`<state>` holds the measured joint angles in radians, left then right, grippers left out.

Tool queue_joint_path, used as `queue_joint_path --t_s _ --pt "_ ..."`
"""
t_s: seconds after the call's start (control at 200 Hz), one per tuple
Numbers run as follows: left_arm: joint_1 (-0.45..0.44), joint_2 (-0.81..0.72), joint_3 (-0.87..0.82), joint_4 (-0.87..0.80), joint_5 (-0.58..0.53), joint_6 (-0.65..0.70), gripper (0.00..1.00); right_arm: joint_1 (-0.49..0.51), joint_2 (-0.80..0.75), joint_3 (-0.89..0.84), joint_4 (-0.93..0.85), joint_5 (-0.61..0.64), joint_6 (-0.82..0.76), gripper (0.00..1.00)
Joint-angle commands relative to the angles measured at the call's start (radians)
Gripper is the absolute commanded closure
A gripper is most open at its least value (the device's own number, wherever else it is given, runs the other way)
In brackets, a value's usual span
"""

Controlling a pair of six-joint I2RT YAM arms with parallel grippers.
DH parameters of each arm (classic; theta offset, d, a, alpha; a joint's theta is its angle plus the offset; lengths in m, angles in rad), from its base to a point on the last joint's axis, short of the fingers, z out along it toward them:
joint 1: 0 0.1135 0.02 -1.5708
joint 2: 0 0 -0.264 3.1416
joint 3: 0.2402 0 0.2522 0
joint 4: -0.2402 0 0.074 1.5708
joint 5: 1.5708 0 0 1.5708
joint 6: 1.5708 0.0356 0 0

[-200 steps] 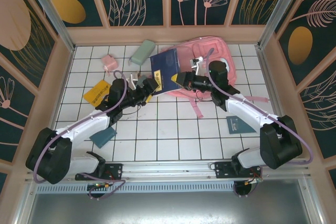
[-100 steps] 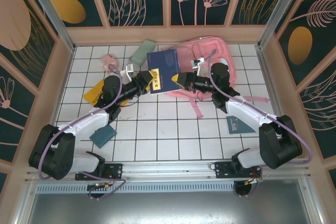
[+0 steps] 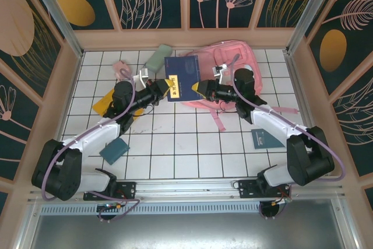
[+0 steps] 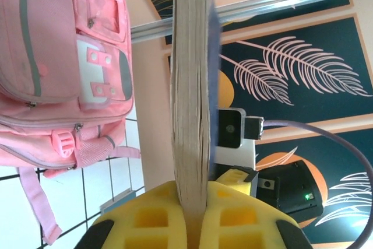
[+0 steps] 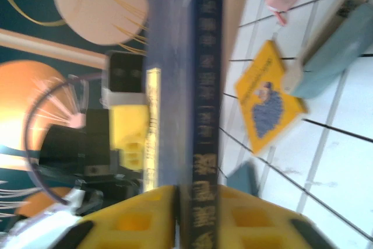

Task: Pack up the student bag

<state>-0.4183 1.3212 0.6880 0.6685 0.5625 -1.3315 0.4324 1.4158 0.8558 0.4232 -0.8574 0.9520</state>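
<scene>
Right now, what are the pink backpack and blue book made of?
The backpack looks like matte woven fabric, probably nylon or polyester: stitched seams, zippers, limp straps. The book is paper, its stacked page edges showing, under a smooth blue cover, likely coated card.

Can't see all of the bag from above, part of it hidden behind the book and the right arm. Lose the book's top and the bag's far side past the left wrist view's edges. Can't read the spine lettering in the blurred right wrist view, nor tell whether the right gripper presses the book.
</scene>
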Motion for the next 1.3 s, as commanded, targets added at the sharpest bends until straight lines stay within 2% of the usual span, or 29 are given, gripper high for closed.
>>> queue_joint_path --t_s 0.0,0.04,0.12,0.22,0.275,0.34,0.52,0.77,0.986,1.126,1.296 --pt "0.027 -0.048 0.025 -0.066 -0.029 0.069 1.0 -0.013 0.011 0.096 -0.181 0.043 -0.175 0.73" --pt "0.036 -0.06 0.02 -0.08 -0.034 0.077 1.0 -0.018 0.019 0.116 -0.223 0.055 -0.205 0.68" --pt "0.047 -0.071 0.013 -0.092 -0.036 0.086 1.0 -0.027 0.033 0.129 -0.241 0.056 -0.224 0.69" --pt "0.057 -0.077 0.022 -0.125 -0.035 0.108 1.0 -0.033 0.062 0.15 -0.281 0.065 -0.244 0.51" --pt "0.069 -0.087 0.03 -0.164 -0.053 0.127 1.0 -0.034 0.08 0.177 -0.335 0.104 -0.285 0.47" --pt "0.084 -0.102 0.045 -0.233 -0.08 0.16 1.0 -0.03 0.109 0.232 -0.436 0.17 -0.357 0.47" --pt "0.102 -0.128 0.118 -0.481 -0.186 0.306 1.0 0.01 0.239 0.436 -0.681 0.471 -0.53 0.5" --pt "0.105 -0.147 0.152 -0.613 -0.277 0.389 1.0 0.092 0.553 0.808 -0.928 0.826 -0.66 0.56" --pt "0.106 -0.154 0.146 -0.604 -0.258 0.379 1.0 0.154 0.767 1.061 -1.024 0.979 -0.715 0.55" --pt "0.106 -0.159 0.142 -0.586 -0.234 0.361 1.0 0.163 0.841 1.134 -1.048 1.067 -0.726 0.55" --pt "0.106 -0.166 0.139 -0.612 -0.232 0.372 1.0 0.17 0.912 1.187 -1.056 1.09 -0.755 0.55"
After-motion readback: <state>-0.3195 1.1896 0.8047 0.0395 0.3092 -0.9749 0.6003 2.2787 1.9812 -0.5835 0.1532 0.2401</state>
